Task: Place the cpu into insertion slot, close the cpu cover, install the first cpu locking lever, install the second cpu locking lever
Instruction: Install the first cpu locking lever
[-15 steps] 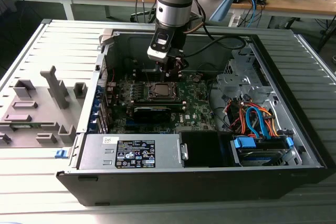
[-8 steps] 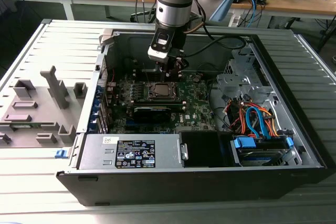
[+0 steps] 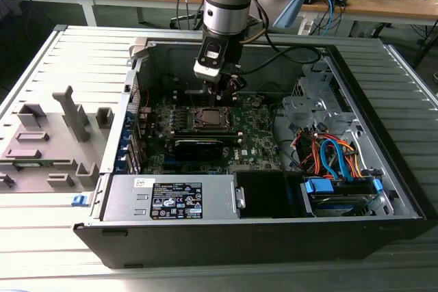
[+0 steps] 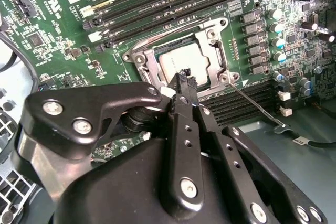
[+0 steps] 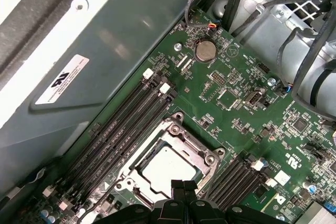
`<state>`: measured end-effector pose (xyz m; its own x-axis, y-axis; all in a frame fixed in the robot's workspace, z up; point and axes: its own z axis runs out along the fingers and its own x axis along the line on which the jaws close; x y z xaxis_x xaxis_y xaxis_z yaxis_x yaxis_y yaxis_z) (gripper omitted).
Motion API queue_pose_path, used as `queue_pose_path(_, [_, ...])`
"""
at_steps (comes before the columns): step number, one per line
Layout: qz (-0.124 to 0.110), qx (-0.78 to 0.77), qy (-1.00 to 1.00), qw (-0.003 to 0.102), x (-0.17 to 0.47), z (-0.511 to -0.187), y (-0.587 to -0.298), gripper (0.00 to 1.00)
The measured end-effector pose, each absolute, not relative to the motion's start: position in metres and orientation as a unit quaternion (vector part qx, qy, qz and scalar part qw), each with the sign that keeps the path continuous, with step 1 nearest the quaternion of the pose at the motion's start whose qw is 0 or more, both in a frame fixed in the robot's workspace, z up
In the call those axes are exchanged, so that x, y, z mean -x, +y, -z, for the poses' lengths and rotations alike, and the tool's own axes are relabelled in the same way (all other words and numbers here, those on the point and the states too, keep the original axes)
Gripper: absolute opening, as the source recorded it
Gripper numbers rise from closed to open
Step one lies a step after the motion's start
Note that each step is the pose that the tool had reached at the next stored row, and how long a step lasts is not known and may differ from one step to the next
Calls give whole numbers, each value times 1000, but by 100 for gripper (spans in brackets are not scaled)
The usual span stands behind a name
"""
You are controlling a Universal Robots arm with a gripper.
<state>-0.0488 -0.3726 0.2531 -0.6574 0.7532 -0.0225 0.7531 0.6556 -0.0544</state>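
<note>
Tool point(image 4: 184, 75) pinched closed above cpu point(image 4: 176, 60), cpu cover point(image 4: 212, 56) lying flat around it

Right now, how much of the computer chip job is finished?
Done, it seems: the small square silver-grey chip is already in, and the thin silver metal frame cover lies flat over it. In hand: the black jaws, pressed shut and holding nothing, hang at the chip's edge. Left: a thin metal locking lever sticks out loose beside the cover. Whether the other lever is latched, I cannot tell.
</note>
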Motion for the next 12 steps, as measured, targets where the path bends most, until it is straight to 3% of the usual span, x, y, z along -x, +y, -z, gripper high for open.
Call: queue_pose_path(12, [-29, 397, -917, 1, 49, -253, -373, 11])
